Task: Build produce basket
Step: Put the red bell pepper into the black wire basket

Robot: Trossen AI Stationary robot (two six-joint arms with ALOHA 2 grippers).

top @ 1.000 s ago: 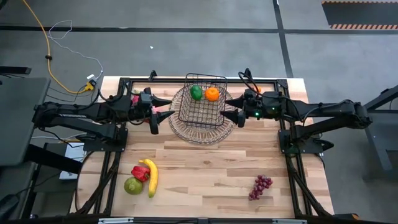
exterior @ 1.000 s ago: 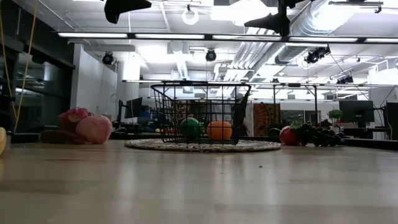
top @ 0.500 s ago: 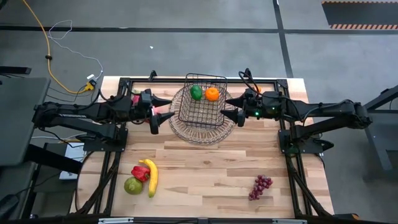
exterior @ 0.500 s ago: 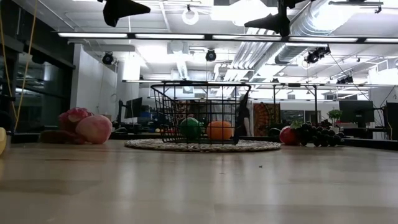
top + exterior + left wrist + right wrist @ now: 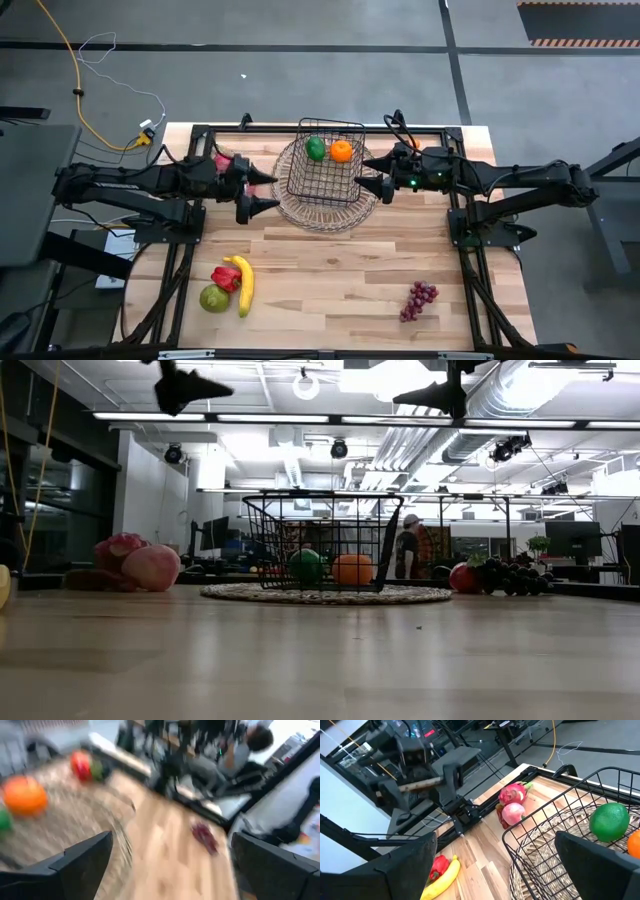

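The dark wire basket (image 5: 326,160) stands on a round woven tray and holds a green fruit (image 5: 316,149) and an orange (image 5: 341,151). My left gripper (image 5: 270,192) hovers open, left of the basket, high above the table (image 5: 185,385). My right gripper (image 5: 363,174) hovers open at the basket's right side, also high up (image 5: 435,398). The pink dragon fruit (image 5: 512,794) and a pink round fruit (image 5: 513,813) lie at the far left. Banana (image 5: 243,283), red pepper (image 5: 226,277) and a green fruit (image 5: 213,298) lie near left. Purple grapes (image 5: 419,299) lie near right.
The woven tray (image 5: 290,207) lies under the basket. In the low view a red fruit (image 5: 463,576) and dark grapes (image 5: 510,578) sit right of the tray. A person (image 5: 406,550) walks in the room behind. Bare wood lies between the tray and the near edge.
My left gripper has shifted slightly toward the table's near edge, dipping slightly and turning, still open; its wrist view is blurred. The pink fruit beneath it now shows. A person has walked into view behind the basket. My right arm has kept still.
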